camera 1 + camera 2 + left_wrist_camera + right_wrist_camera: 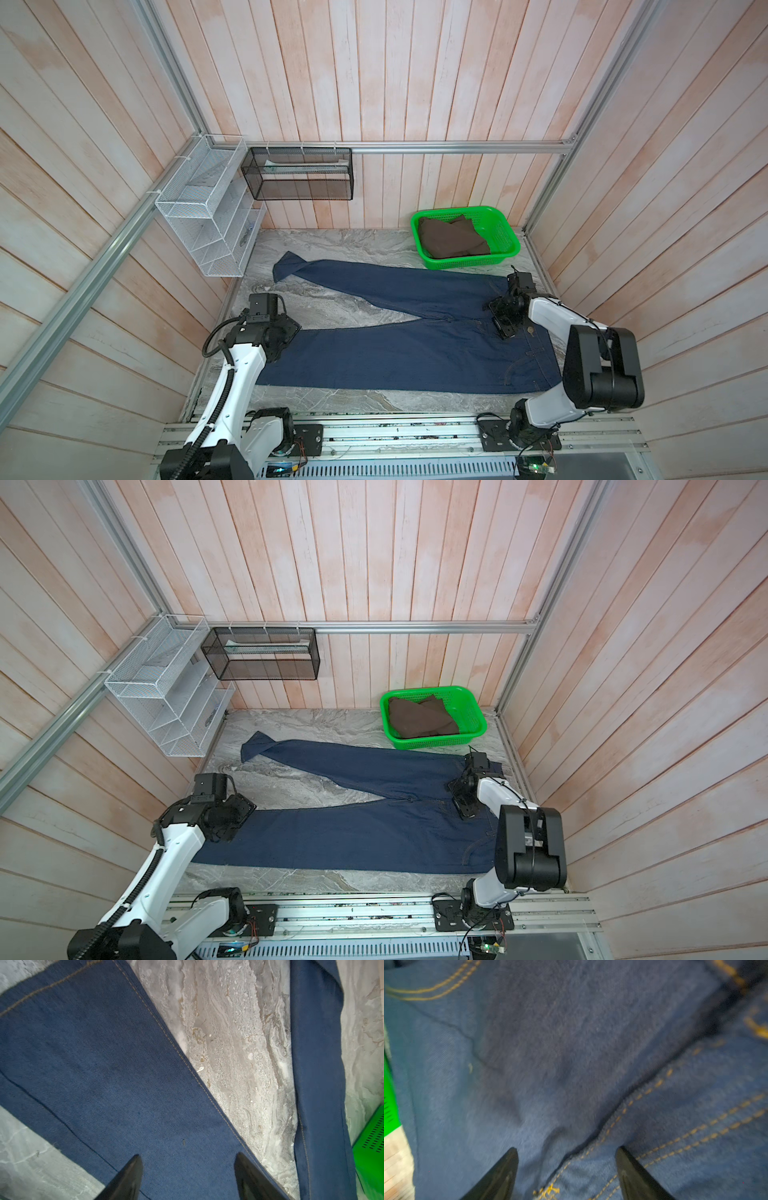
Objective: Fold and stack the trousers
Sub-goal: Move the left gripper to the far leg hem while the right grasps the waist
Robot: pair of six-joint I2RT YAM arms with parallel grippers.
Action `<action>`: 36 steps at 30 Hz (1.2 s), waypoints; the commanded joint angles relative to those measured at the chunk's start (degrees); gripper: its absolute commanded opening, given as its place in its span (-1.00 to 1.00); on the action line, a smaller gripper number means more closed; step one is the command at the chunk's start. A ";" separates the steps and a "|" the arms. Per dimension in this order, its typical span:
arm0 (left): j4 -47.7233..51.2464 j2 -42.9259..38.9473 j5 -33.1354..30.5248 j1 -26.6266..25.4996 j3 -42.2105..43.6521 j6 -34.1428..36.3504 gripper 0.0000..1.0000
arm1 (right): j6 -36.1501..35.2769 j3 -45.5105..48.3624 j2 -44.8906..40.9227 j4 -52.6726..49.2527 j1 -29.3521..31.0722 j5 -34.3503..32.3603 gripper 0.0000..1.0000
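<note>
- Left fingers (pixel 128 1178), far from the green basket (pixel 505 239): apart, empty, over one leg; closing here may pinch a single layer.
- Trousers (pixel 395 357): spread on the surface (pixel 332 303) just before the basket, legs splayed; one hem twisted, liable to fold crooked.
- Right fingers (pixel 500 1174), near the basket: apart over the crotch seam; thick denim may slip.

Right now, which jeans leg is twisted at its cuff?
The far leg; its cuff is twisted over, while the near leg under the left claw lies flat.
</note>
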State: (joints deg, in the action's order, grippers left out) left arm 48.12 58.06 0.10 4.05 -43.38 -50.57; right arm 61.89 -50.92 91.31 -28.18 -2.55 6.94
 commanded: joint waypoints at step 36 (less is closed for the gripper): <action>-33.49 37.74 4.99 -5.72 -16.71 0.83 0.49 | -12.61 -6.08 -2.81 -3.42 1.05 -3.86 0.45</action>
State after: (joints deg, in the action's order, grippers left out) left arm 21.69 91.81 4.19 -1.34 -57.06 -48.51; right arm 50.35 -55.94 87.33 -31.48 -1.78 1.52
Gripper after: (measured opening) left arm 0.746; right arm 0.726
